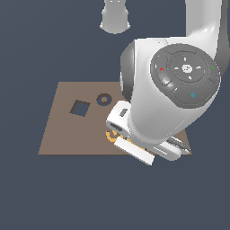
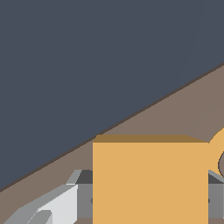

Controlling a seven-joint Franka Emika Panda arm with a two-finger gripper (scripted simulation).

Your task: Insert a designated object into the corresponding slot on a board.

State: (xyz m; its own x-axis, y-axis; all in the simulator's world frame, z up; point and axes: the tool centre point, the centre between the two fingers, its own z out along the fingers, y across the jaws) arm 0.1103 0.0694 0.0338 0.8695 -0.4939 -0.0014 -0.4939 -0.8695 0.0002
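In the exterior view, the brown board (image 1: pixel 63 134) lies flat on the dark table (image 1: pixel 27 193), and toward the exterior view's left of the board sits the slot (image 1: pixel 80 108), a dark square hole turned a little off the board's edges and open to the table below. Just beside it, toward the exterior view's right, is a dark round ring (image 1: pixel 104 99), apart from the slot. Further right, the bulky white arm (image 1: pixel 157 99) leans over the board's near edge and hides much of that side. Under it only a sliver of an orange piece (image 1: pixel 109 134) peeks out beside the white wrist housing, too little to tell its shape from here. At the top of the exterior view stands a pale grey part of the arm, well away from the board. The wrist view fills in the rest: the orange square block (image 2: pixel 150 183) sits between the grey fingers (image 2: pixel 84 199) of the end effector (image 2: pixel 150 200), one finger against each side, so the end effector is closed onto the block. The board's edge runs diagonally behind it, with dark table beyond. A curved bit of another orange piece (image 2: pixel 218 146) shows just beside the block.
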